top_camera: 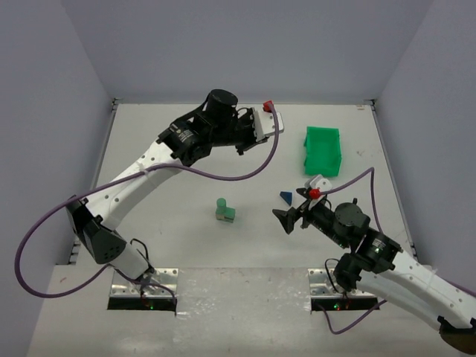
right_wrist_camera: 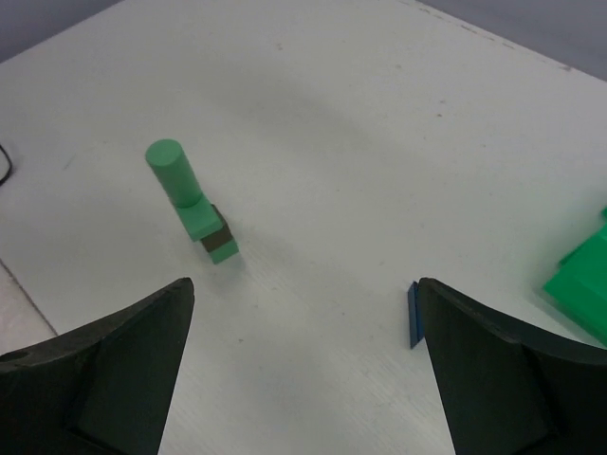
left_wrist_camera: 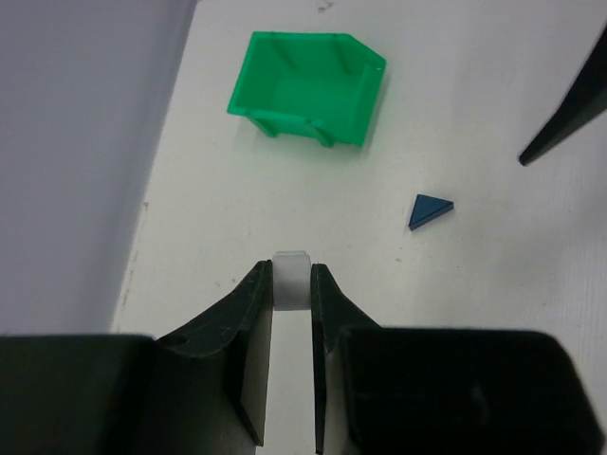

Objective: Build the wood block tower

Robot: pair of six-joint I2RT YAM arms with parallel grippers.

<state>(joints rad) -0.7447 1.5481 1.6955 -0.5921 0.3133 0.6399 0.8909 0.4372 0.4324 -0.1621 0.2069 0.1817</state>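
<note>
Tower (right_wrist_camera: pixel 196 216) stands ahead of right gripper (right_wrist_camera: pixel 303 286).

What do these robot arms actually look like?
The left arm and right arm have white shells with black joints, and a purple cable loops along each. The left pincer and right pincer have black, wedge-shaped fingers, with a small red part near each.

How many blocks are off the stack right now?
2. A blue wedge lies on the table between the stack and the green bin. A pale block is clamped in the left gripper. No others show, though the bin's inside is partly hidden.
</note>
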